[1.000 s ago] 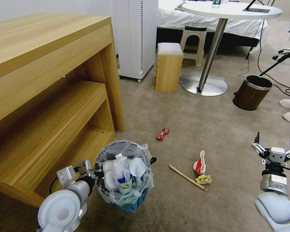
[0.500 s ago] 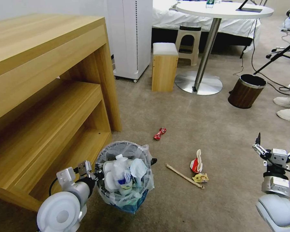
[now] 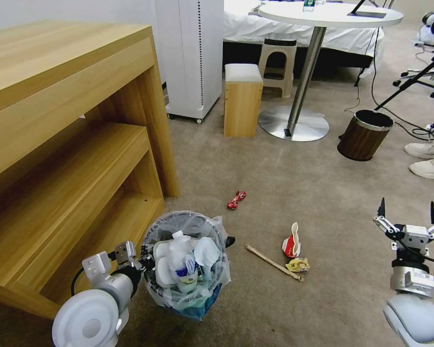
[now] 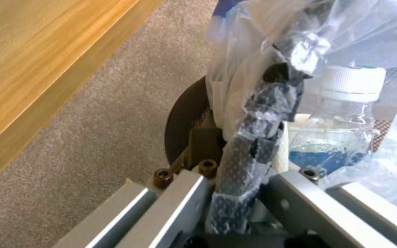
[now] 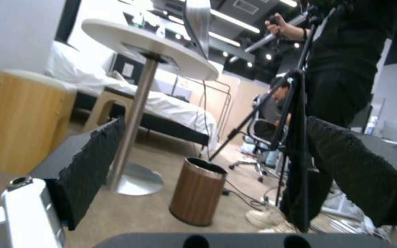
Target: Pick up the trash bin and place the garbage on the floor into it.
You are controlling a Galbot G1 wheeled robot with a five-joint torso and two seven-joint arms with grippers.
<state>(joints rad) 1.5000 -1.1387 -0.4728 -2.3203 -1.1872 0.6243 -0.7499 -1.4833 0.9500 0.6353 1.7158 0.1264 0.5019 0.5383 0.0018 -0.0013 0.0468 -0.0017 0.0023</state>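
Left tool (image 3: 144, 262) clamped on trash bin (image 3: 197, 294) rim

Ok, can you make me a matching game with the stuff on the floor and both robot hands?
Things:
1. small round wire trash bin with clear plastic bag
2. thin wooden stick
3. twisted red wrapper
4. right hand

States:
A. open, holding nothing
B. lying on beige carpet, past the bin
C. rim pinched by the left hand
D. lying between the bin and the torn red paper cup

Pairs: 1-C, 2-D, 3-B, 4-A
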